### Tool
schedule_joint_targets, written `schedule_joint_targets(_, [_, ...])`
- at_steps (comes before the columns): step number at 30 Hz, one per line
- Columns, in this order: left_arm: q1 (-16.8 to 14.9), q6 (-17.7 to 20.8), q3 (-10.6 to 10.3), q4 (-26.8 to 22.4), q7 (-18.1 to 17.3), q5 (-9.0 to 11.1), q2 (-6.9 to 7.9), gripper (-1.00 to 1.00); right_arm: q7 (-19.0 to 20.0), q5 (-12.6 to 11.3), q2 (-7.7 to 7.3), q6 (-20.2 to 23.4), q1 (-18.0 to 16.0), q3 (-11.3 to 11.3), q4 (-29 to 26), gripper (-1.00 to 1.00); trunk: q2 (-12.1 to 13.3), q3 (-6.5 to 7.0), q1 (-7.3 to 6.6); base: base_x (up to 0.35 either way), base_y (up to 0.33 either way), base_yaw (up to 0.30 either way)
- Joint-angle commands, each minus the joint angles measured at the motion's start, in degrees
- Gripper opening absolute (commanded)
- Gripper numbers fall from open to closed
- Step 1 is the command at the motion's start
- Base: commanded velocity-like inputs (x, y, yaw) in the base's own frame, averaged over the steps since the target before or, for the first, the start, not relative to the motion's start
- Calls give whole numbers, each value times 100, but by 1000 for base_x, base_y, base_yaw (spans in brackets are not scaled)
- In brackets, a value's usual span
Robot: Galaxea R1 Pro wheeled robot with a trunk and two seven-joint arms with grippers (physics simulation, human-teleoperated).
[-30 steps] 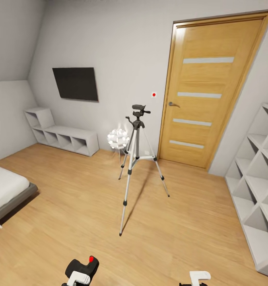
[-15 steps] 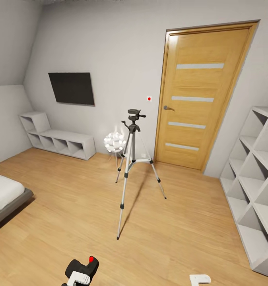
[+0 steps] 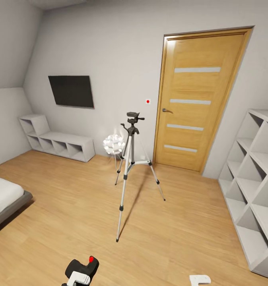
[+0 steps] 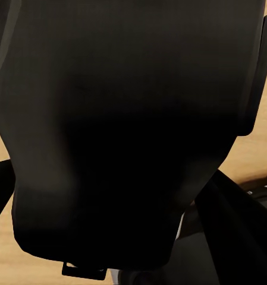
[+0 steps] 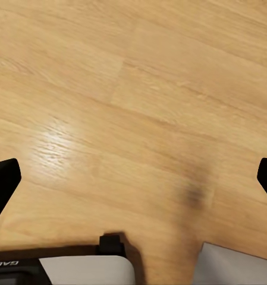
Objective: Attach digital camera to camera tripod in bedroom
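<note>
A tall tripod with three silver telescoping legs and a black pan head [image 3: 130, 171] stands upright on the light wood floor [image 3: 70, 198] in the middle of a white-walled bedroom, well apart from the robot. Just behind it sits a white bulbous floor lamp [image 3: 113, 143], with a wooden door [image 3: 193, 103] to one side and a dark wall TV [image 3: 71, 91] to the other. Low in the head view, the left end effector [image 3: 77, 277] is clamped on a small black digital camera with a red button [image 3: 84, 267]. The right end effector [image 5: 133, 178] hangs over bare floor, its fingers spread wide apart.
</note>
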Motion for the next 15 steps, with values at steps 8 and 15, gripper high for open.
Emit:
schedule_joint_targets(8, [-10, -39, -47, 24, -33, 55, -3, -100, -14, 58, 5, -24, -6, -49, -2, 100, 312, 134, -174, 0, 0, 0])
schedule_joint_targets(15, [-10, -39, -54, 24, -33, 55, -16, -100, -14, 58, 5, -24, -6, -49, -3, 100, 506, 220, -279, 0, 0, 0])
